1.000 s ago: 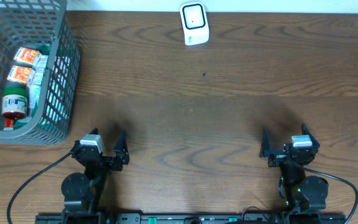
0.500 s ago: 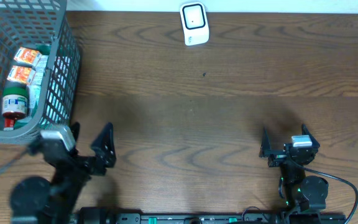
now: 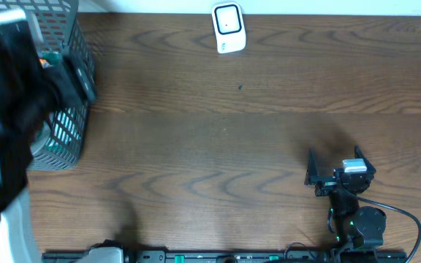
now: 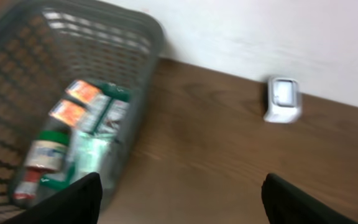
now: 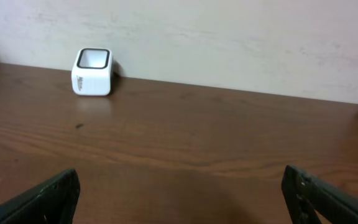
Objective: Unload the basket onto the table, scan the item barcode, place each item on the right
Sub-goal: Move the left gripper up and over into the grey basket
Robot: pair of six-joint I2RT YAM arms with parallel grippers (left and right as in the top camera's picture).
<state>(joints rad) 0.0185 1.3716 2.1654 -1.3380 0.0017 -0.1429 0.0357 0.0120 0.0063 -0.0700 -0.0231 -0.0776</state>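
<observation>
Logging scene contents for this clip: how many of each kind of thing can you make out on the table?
Grey basket: 1
White scanner: 1
Orange boxes: 2
Bottle: 1
Green packs: blurred, uncounted
Total counted: 5

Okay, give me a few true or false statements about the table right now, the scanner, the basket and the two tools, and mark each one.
1. The white scanner stands near the far edge of the table. True.
2. The right tool holds an item. False: it is open and empty, near the front edge.
3. The gray basket has items in it. True.
4. The left tool is shut on a bottle. False: it is open and holds nothing, up by the basket.
5. The scanner lies inside the basket. False: it sits on the bare table, well apart from the basket.
</observation>
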